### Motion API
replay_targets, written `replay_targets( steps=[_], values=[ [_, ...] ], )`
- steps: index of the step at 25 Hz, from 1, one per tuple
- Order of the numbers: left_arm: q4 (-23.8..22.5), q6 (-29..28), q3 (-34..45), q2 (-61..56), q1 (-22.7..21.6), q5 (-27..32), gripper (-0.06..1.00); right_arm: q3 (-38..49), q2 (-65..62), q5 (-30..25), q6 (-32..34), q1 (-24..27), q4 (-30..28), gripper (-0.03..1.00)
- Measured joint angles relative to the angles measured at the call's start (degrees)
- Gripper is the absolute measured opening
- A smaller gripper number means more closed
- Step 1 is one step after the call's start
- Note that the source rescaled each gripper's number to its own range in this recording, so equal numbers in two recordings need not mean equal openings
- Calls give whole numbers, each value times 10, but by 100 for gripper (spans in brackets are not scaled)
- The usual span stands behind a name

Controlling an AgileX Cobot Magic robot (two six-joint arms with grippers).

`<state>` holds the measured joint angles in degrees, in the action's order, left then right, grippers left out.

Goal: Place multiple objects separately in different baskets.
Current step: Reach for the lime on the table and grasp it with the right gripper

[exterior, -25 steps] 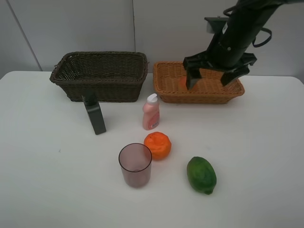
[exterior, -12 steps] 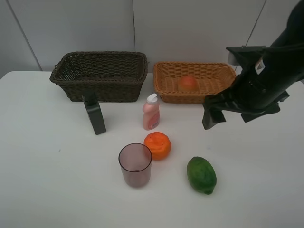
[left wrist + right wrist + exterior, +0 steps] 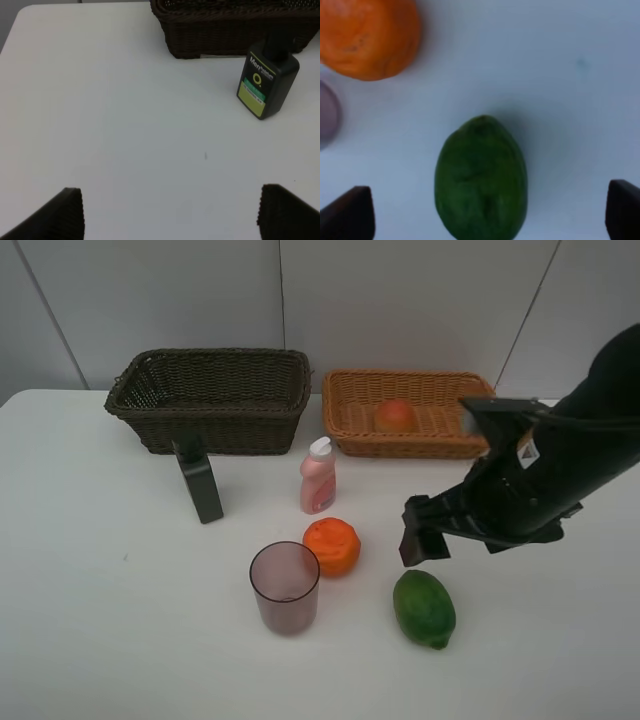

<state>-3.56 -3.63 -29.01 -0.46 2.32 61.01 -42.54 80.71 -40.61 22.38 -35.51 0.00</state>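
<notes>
A green lime (image 3: 424, 608) lies on the white table, and my right gripper (image 3: 456, 544) hovers just above and behind it, open and empty. In the right wrist view the lime (image 3: 481, 178) sits between the spread fingertips (image 3: 348, 216), with the orange (image 3: 367, 37) and the cup's rim (image 3: 327, 116) beyond. The orange (image 3: 332, 545), mauve cup (image 3: 285, 586), pink bottle (image 3: 318, 476) and dark green bottle (image 3: 200, 480) stand on the table. A peach (image 3: 395, 416) lies in the tan basket (image 3: 350, 430). The dark brown basket (image 3: 210, 410) looks empty. My left gripper (image 3: 175, 215) is open over bare table, short of the dark green bottle (image 3: 267, 80).
Both baskets stand side by side along the back of the table, against a grey wall. The dark basket (image 3: 235, 30) is just behind the green bottle in the left wrist view. The left arm does not show in the exterior high view.
My right arm has swung from over the tan basket toward the table's front and now hangs above the lime. The peach stays in the tan basket. Nothing else moved.
</notes>
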Motion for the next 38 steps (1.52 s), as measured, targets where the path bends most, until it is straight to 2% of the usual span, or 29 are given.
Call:
replay_targets(
  steps=[6, 13, 23, 38],
  values=[
    [0, 0, 0, 0, 0, 0, 90, 1, 43, 12, 2, -37, 11, 100],
    [0, 0, 0, 0, 0, 0, 90, 2, 94, 29, 2, -56, 10, 100],
    [0, 0, 0, 0, 0, 0, 90, 2, 108, 24, 9, -57, -16, 100],
    [0, 0, 0, 0, 0, 0, 90, 2, 153, 53, 20, -57, -34, 100]
  ],
)
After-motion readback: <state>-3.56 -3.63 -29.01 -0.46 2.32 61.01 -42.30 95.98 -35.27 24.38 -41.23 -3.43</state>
